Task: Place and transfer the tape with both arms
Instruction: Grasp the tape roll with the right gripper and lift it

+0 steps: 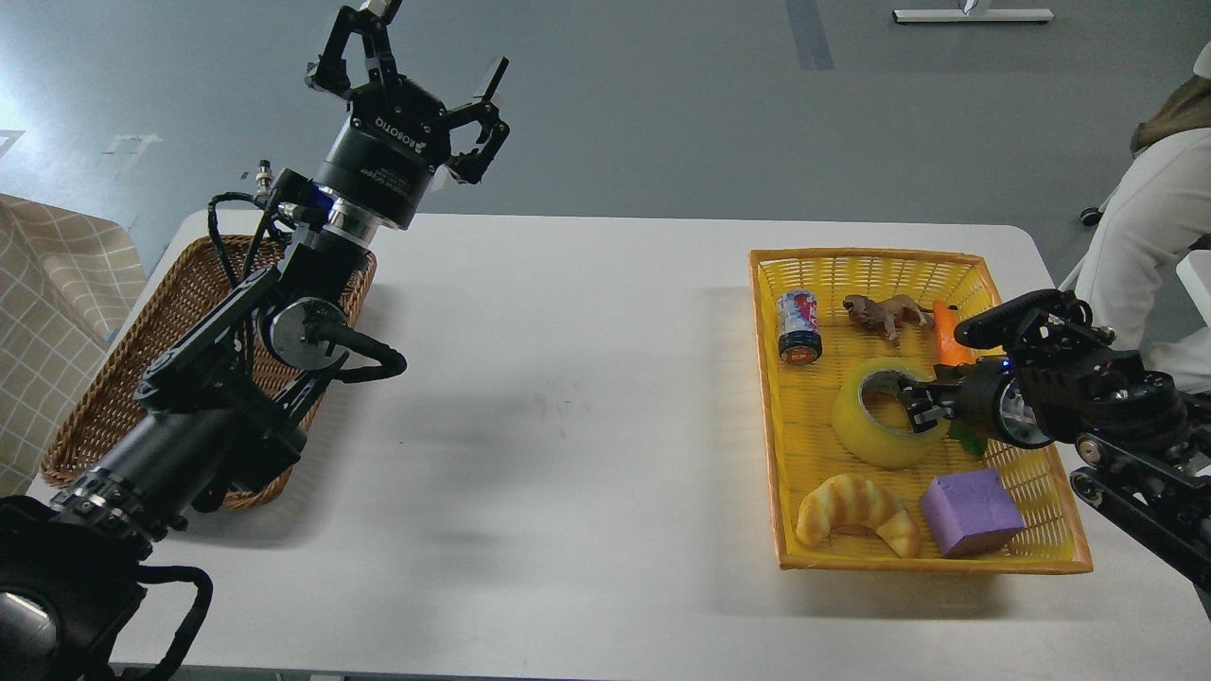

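Note:
The tape [866, 426], a yellow translucent roll with a pale core, sits tilted in the yellow basket [785, 454] at the right. My right gripper [916, 402] reaches in from the right; its fingers are at the roll's right rim, one inside the core hole. Whether they clamp the rim I cannot tell. My left gripper [426, 80] is raised high above the table's far left, fingers spread open and empty.
The yellow basket also holds a small can [798, 326], a toy animal [886, 314], an orange carrot [946, 331], a croissant [856, 511] and a purple cube [970, 511]. A brown wicker basket [123, 378] lies under my left arm. A person [1154, 218] stands at the right.

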